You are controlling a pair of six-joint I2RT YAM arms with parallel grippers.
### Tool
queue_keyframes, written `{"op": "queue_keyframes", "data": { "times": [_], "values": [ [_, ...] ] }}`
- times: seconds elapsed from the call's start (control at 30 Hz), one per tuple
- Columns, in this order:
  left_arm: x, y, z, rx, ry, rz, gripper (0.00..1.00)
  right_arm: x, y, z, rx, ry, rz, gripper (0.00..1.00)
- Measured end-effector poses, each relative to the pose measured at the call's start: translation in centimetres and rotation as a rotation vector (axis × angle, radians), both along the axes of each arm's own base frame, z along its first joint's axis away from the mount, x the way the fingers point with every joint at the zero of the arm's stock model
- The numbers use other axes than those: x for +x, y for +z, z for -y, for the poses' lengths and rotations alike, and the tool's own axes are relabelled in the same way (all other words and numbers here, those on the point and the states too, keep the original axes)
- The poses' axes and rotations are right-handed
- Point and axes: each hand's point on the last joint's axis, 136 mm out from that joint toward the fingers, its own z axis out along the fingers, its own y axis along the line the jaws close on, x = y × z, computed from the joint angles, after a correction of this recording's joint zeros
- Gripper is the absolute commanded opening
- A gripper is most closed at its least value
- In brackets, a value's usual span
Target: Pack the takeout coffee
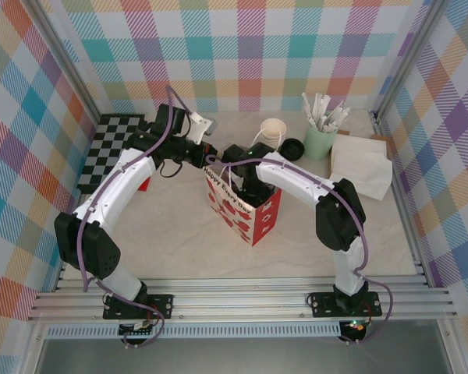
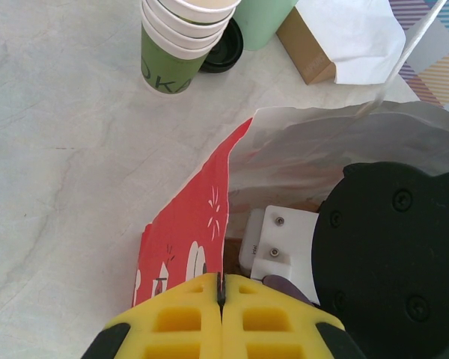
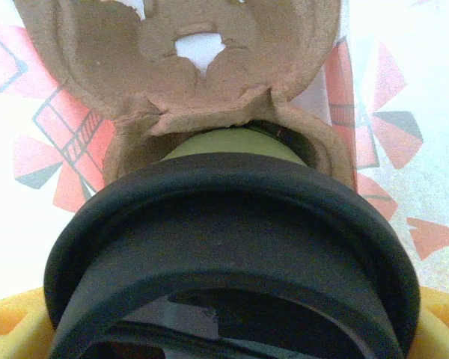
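At the left of the top view lay one black-and-white checkered mat (image 1: 109,148). Right of it, near the centre, the left gripper (image 2: 221,290) had its yellow jaws pressed together on the rim of the one red-and-white paper bag (image 1: 253,218), pinching the bag's edge.

The right gripper (image 3: 224,336) reached down into the open mouth of that bag, and its black wrist blocked much of the bag's inside in the left wrist view. Inside the bag, the takeout coffee (image 3: 232,224) sat upright in a pocket of a brown cardboard carrier (image 3: 187,82). Its black lid was toward the camera and a strip of green side showed just above it in the frame. The right gripper's yellow fingers (image 3: 11,329) stood wide, one at each lower corner of the frame, flanking the lid. Whether they pressed on it could not be told.

Above and right of the bag stood one stack of green cups (image 2: 176,45), at least three nested, without a lid. One loose black lid (image 2: 224,48) lay flat just beside the stack. Next came one pale mint tumbler (image 1: 320,142) holding white sticks. At the far right lay a white paper bundle (image 1: 363,165).
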Motion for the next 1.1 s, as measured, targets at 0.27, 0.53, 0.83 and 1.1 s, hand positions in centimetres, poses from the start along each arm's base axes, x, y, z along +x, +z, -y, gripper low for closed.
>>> {"op": "queue_keyframes", "data": {
  "times": [0.27,0.53,0.83,1.1],
  "values": [
    [-0.1,-0.1,0.0,0.001,0.000,-0.004,0.00,0.0,0.1,0.0,0.000,-0.004,0.000,0.94],
    [-0.1,-0.1,0.0,0.002,-0.001,-0.008,0.00,0.1,0.2,0.0,0.000,-0.008,0.002,1.00],
    [-0.2,-0.1,0.0,0.001,-0.003,-0.009,0.00,0.1,0.4,0.0,0.002,-0.013,0.003,1.00],
    [-0.2,-0.1,0.0,0.003,-0.005,-0.008,0.00,0.5,1.4,-0.2,0.011,-0.032,0.016,1.00]
  ]
}}
